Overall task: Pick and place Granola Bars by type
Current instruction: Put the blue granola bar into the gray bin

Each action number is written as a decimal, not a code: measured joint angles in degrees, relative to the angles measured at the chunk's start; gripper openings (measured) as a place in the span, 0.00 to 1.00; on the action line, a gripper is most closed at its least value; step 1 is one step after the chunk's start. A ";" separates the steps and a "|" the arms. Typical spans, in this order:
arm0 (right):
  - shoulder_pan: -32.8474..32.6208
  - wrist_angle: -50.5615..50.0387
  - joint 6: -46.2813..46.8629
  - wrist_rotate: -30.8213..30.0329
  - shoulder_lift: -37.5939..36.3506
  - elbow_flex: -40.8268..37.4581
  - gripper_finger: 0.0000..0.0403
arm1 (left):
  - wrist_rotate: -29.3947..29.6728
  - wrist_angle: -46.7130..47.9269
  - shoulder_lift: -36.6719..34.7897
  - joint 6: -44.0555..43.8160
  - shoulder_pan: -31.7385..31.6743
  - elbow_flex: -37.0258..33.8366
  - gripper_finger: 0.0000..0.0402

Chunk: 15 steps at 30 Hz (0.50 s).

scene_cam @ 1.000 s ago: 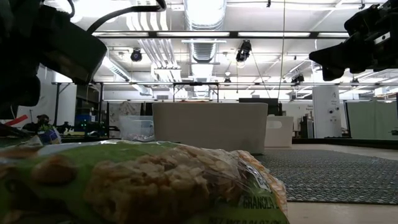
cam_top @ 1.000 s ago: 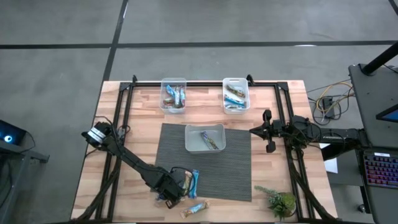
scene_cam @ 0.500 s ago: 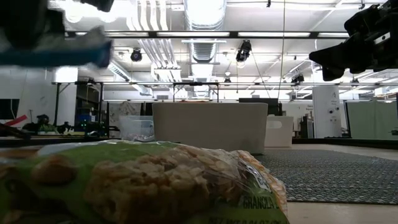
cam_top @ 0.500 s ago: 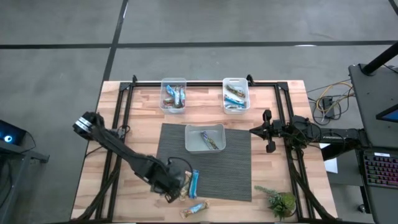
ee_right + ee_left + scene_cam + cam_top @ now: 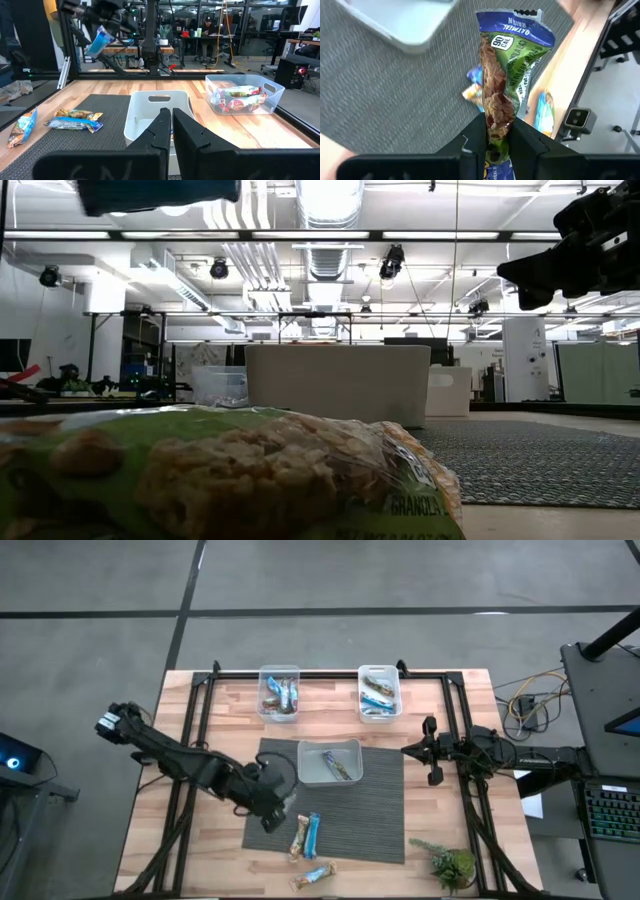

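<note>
My left gripper hangs over the dark mat, shut on a granola bar in a blue and green wrapper; the right wrist view shows this bar high above the table. Two more bars lie side by side on the mat's near part. Another lies on the wood by the near edge and fills the low view's foreground. A white tub on the mat holds one bar. My right gripper waits shut at the right, level above the table. My left gripper pinches the bar near one end between its two fingers. The bar runs along the fingers and its longer part sticks out past their tips. The fingers slant down from the table's left. The bar is lifted clear of the mat.
A clear tub and a white tub with bars stand at the far edge. A small green plant sits at the near right corner. Black frame rails run along the table's sides.
My left gripper has risen from the mat's near left part and drawn toward the far edge and the white tub, tipping less steeply down. It stays shut on the bar, which has been lifted clear. The other bars lie where they were.
</note>
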State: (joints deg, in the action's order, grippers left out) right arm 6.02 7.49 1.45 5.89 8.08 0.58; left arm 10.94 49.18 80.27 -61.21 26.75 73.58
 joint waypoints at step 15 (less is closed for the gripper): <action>0.00 0.00 0.00 0.00 0.00 0.00 0.02 | -1.74 -5.04 -3.32 10.83 -13.01 0.00 0.13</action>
State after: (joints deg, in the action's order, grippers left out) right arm 6.02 7.49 1.45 5.89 8.08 0.58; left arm 9.20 44.14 76.95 -50.37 13.74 73.58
